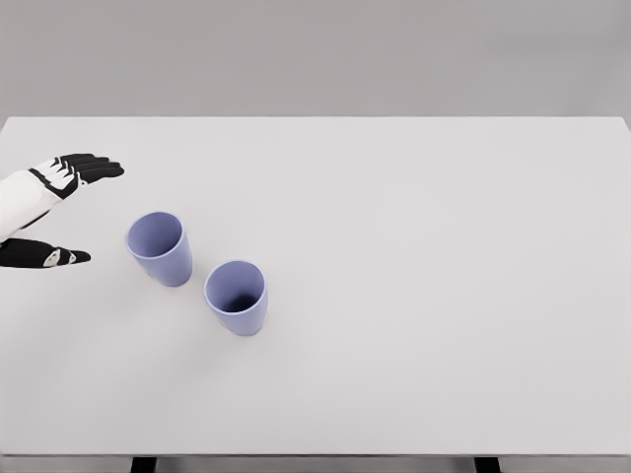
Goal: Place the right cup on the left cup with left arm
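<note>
In the head view the left hand (61,212) is seen spread open and empty at the table's (444,246) left edge, so the reach is judged underway (nothing grasped), and the right cup (237,297), nearer the front edge than the left cup (159,248), must be reached around next.

White tabletop (414,296), two lavender cups upright on its left half, left cup (159,248) nearer the left edge, right cup (237,297) just beside it, nearer the front edge

Two matt cups (159,247) (plastic-looking, smooth) on a smooth matt table (444,246).
</note>
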You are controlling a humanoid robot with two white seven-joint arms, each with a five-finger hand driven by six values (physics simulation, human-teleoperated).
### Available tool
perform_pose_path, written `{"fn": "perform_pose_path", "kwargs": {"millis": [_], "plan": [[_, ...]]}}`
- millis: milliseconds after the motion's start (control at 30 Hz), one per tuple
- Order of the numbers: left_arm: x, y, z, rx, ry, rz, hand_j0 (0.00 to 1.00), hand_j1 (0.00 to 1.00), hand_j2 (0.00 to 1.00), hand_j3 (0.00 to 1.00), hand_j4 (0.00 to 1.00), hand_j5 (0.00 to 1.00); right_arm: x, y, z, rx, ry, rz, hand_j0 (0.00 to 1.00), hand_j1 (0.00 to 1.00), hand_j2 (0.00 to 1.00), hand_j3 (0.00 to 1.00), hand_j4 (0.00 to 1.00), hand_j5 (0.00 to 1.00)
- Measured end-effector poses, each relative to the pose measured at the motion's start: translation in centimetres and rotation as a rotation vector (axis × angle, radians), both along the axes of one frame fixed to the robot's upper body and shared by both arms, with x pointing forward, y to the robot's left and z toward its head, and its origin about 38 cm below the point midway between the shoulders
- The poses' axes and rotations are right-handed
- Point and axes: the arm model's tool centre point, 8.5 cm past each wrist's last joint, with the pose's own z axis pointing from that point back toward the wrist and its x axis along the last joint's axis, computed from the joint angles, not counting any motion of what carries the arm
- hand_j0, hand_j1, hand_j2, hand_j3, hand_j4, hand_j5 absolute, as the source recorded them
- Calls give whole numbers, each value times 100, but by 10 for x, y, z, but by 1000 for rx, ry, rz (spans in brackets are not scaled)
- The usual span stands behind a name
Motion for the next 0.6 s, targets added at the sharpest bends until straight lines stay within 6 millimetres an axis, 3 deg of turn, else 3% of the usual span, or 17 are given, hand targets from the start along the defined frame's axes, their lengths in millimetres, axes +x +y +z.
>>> {"fn": "perform_pose_path", "kwargs": {"millis": [400, 533, 600], "plan": [[3, 1, 8, 22, -21, -1, 100, 100, 100, 100, 100, 100, -1, 0, 0, 1, 3, -4, 100, 100, 100, 100, 100, 100], [12, 0, 26, 67, -84, -5, 100, 100, 100, 100, 100, 100, -1, 0, 0, 1, 3, -4, 100, 100, 100, 100, 100, 100], [19, 0, 45, 115, -135, -8, 100, 100, 100, 100, 100, 100, -1, 0, 0, 1, 4, -4, 100, 100, 100, 100, 100, 100]]}}
